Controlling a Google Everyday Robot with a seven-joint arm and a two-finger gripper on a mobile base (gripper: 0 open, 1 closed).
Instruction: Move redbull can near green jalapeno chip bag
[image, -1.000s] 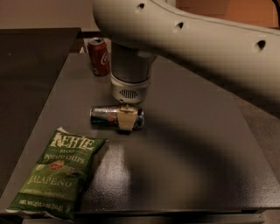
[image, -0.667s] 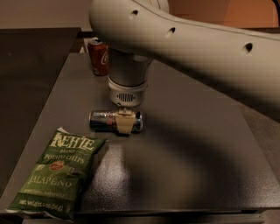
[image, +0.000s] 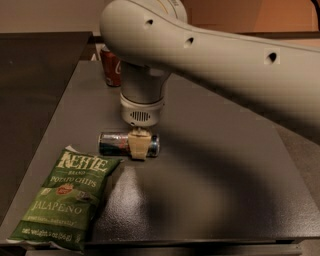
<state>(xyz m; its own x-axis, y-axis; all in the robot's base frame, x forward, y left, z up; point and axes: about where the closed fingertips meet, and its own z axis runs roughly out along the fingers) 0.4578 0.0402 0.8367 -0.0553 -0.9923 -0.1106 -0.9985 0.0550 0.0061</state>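
Observation:
The redbull can (image: 114, 143) lies on its side on the dark table (image: 215, 180), its silver top pointing right. My gripper (image: 139, 145) comes straight down from the arm and straddles the can near its right end. One tan fingertip (image: 138, 146) shows in front of the can and the other is hidden behind it. The green jalapeno chip bag (image: 65, 197) lies flat at the front left corner. Its top right corner is just below and left of the can, a short gap away.
A red cola can (image: 111, 70) stands at the back of the table, partly hidden behind my arm (image: 210, 55). The arm spans the upper right of the view. The table's front edge runs just below the bag.
The gripper and the redbull can have moved together a little toward the front of the table, closer to the chip bag. The bag and the cola can have not moved.

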